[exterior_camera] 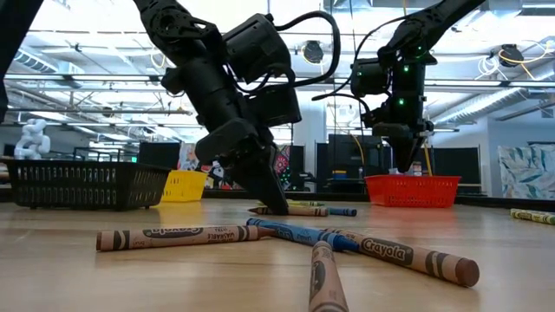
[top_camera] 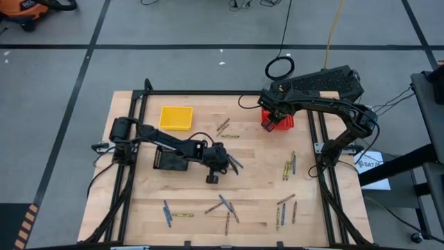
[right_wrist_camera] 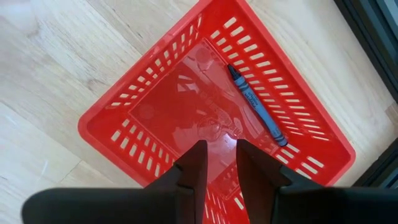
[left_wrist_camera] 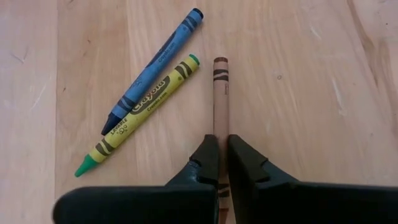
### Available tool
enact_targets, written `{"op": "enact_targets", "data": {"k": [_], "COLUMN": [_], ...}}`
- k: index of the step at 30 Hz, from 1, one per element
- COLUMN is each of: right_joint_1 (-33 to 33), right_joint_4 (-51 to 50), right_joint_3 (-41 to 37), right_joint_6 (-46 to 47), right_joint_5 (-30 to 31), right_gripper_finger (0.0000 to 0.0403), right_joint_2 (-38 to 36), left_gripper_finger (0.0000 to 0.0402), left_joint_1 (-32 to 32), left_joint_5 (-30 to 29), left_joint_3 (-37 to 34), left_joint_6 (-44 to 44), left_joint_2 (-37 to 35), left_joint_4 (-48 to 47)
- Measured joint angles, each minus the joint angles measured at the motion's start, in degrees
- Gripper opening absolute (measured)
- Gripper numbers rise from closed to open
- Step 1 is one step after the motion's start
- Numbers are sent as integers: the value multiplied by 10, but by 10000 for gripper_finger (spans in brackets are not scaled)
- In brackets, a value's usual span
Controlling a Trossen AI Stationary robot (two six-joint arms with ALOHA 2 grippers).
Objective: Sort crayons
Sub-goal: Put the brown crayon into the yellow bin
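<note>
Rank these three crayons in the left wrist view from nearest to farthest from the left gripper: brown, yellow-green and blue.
1. Brown crayon: clamped between the fingers of the left gripper, on the table.
2. Yellow-green crayon: lying apart, beside the brown one.
3. Blue crayon: just beyond the yellow-green one, touching it.

tabletop point(left_wrist_camera: 298, 93): pale wood, smooth, matt
crayons point(left_wrist_camera: 221, 93): paper-wrapped, matt
red basket point(right_wrist_camera: 124, 106): glossy perforated plastic
end effector fingers point(left_wrist_camera: 205, 158): black, matt
</note>
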Motion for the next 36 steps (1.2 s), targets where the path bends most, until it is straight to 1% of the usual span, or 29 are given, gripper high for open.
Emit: {"op": "enact_targets", "data": {"k": [9,16,20,27,32,36], "right_joint_1": [0,0,0,0,0,0], "right_joint_4": [0,1,2,3,2,2], "right_joint_3": [0,0,0,0,0,0], "right_joint_6": [0,0,0,0,0,0], "right_joint_5": [0,0,0,0,0,0], "right_gripper_finger": [73,73,73,73,73,73], "right_joint_2": [0,0,0,0,0,0], "left_gripper_finger": [8,8,8,8,8,8], "left_joint_1": [-4,-8,-5,21,49,81], "left_joint_5": [9,-20,-52,-63,-72,-72], "left_joint_3": [-4,-4,-3,-2,-1,-1], "left_joint_6": [0,2,6,20,59,67], "left_joint_2": [-58,-100,-128,-175,-200,-209], "left_joint_4": [-51,-78,-130,-211,-232,-258]}}
